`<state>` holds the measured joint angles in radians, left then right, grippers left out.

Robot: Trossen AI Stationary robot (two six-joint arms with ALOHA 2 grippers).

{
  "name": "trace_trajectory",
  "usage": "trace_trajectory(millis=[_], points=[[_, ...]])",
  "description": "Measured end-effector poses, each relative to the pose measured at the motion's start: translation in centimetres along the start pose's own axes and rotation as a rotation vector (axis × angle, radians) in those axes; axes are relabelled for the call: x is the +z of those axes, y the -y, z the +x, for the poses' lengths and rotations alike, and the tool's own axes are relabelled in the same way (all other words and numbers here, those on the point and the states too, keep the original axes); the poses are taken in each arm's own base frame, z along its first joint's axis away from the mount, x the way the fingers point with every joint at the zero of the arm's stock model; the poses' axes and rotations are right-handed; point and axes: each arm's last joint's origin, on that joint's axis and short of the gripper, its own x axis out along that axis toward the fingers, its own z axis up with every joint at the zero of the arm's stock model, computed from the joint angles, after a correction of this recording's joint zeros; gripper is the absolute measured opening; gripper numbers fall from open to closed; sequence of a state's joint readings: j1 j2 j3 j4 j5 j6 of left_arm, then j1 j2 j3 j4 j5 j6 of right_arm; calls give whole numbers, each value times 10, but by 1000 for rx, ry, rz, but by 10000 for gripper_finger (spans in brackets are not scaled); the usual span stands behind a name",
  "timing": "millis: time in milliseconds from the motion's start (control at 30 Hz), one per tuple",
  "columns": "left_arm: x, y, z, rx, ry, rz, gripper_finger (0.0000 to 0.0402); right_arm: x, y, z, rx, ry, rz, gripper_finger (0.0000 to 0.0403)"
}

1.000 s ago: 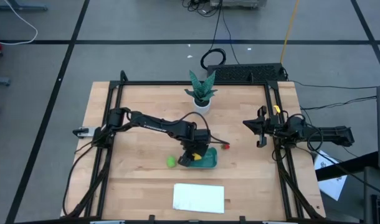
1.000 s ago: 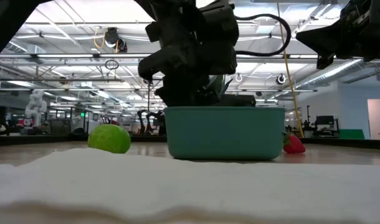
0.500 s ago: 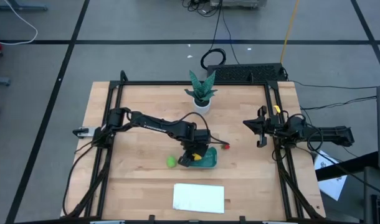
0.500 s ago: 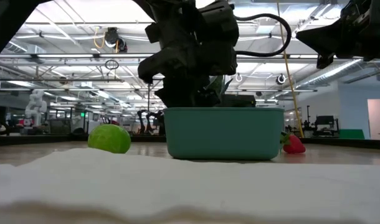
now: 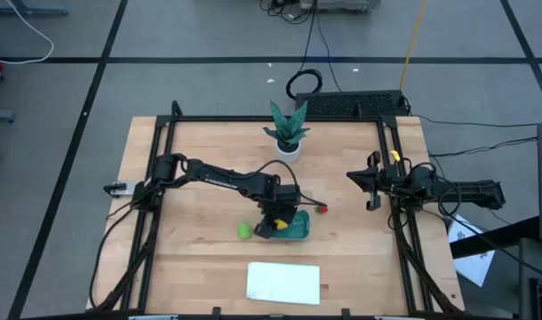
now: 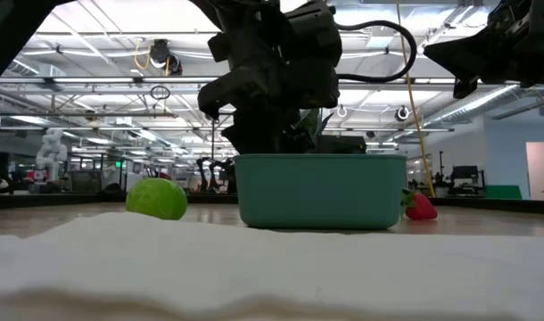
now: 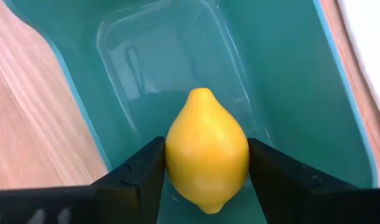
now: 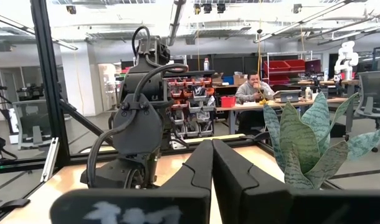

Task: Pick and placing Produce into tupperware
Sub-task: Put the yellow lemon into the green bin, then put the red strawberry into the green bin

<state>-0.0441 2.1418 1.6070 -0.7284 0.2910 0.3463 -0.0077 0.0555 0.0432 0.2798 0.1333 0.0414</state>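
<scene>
While the left claw (image 7: pixel 205 186) is reaching down into the teal tupperware (image 5: pixel 295 231), its two dark fingers (image 7: pixel 137 177) are pressing on either side of the yellow produce (image 7: pixel 207 151), a lemon-shaped piece that is being gripped just above the floor of the tub; whether it is touching that floor cannot be told. Seen from above, the tupperware is sitting near the middle of the wooden counter (image 5: pixel 200 151), and every other item is being placed relative to it. The lime green produce (image 5: pixel 243 231) is lying on the counter just beside the tub on the side toward the left arm's base, apart from its wall in the low view. The small red produce (image 5: pixel 322 210) is resting near the tub's opposite, far corner. A flat white sheet (image 5: pixel 283 282) is lying near the tub toward the front edge of the counter, and a potted plant (image 5: pixel 288 129) is standing well beyond the tub at the back. The right claw (image 5: pixel 370 182) is waiting well apart from the tub at the right side of the counter, its fingers (image 8: pixel 230 168) pressed together and gripping nothing.
</scene>
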Motion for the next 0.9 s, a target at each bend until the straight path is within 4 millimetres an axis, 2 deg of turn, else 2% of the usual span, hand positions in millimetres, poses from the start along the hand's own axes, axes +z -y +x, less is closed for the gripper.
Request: trace_trajectory(millis=[267, 467, 900], points=[[0, 1, 0, -24, 9, 8, 250, 0, 0, 0, 0, 0, 7, 0], [2, 0, -1, 9, 5, 20, 257, 0, 0, 0, 0, 0, 7, 0], [30, 3, -46, 35, 3, 46, 251, 0, 0, 0, 0, 0, 7, 0]])
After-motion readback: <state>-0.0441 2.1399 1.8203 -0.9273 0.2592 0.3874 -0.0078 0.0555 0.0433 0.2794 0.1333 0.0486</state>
